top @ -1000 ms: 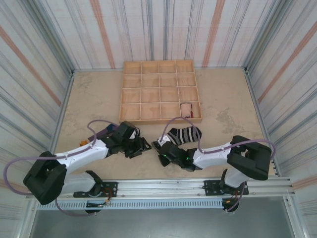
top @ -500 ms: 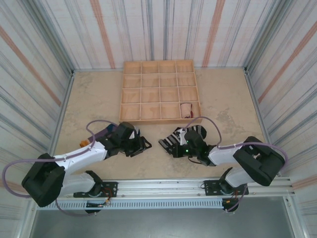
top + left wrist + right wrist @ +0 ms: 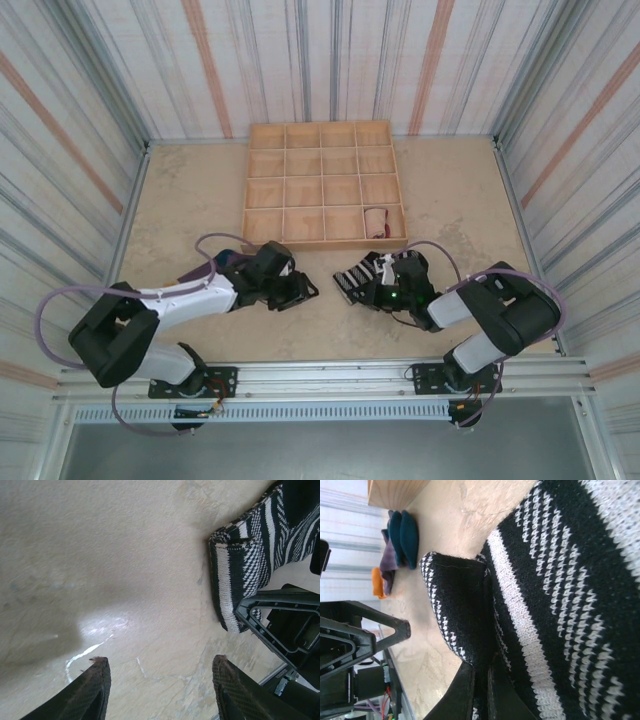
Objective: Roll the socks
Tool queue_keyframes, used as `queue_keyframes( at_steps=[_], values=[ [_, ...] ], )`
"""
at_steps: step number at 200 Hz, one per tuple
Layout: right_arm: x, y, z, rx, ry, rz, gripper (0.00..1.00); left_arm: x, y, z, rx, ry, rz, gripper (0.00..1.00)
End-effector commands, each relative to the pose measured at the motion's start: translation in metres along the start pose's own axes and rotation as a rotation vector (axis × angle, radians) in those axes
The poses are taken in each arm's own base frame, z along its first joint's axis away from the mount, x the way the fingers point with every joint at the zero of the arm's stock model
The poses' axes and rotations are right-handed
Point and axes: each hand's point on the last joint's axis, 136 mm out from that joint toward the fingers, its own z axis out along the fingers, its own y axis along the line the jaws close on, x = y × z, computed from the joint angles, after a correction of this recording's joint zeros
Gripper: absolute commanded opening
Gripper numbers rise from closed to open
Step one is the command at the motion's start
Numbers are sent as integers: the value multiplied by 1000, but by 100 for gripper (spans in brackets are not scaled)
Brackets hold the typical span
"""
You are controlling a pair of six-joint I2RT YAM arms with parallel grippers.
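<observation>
Right wrist — striped sock (image 3: 560, 605), edges off-frame

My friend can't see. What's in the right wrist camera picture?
The right gripper pinches a black-and-white striped sock, folded over at its end, on a beige table. Farther off lies a purple sock with a teal toe and orange heel, near the corner of a wooden tray.

black-and-white striped sock (image 3: 560, 605) (I make out houndstooth bands too), purple sock (image 3: 390, 562) with teal toe and orange heel, pale wood tray (image 3: 300, 243), mottled beige table (image 3: 450, 190)
</observation>
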Motion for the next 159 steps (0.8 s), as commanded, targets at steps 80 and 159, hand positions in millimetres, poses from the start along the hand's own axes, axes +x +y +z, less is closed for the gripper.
queue_keyframes(
  at_steps=[80, 159],
  values=[
    [27, -88, -21, 270, 49, 331, 0, -29, -40, 25, 50, -69, 146, 55],
    [41, -114, -30, 385, 43, 466, 0, -37, -60, 62, 69, -59, 220, 57]
  ],
)
